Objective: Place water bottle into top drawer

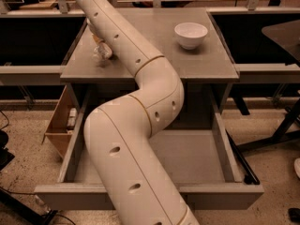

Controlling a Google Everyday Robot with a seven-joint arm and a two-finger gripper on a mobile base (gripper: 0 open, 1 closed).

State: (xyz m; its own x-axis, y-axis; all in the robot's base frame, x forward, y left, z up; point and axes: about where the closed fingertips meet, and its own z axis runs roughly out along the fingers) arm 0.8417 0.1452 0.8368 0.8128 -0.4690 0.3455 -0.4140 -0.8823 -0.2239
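The water bottle (101, 50) lies on the left side of the grey table top (201, 64), a clear ribbed bottle partly hidden behind my arm. My gripper (95, 34) is mostly hidden behind the forearm; only a pale piece of it shows just above the bottle, at or very close to it. The top drawer (220, 197) is pulled wide open below the table. Its grey floor is bare where my arm does not cover it. My white arm runs from the bottom of the view up across the drawer to the table's back left.
A white bowl (191, 33) stands at the back right of the table top. An open cardboard box (58, 125) sits on the floor left of the drawer. Black desks flank the table on both sides. A dark table leg (281, 130) stands at the right.
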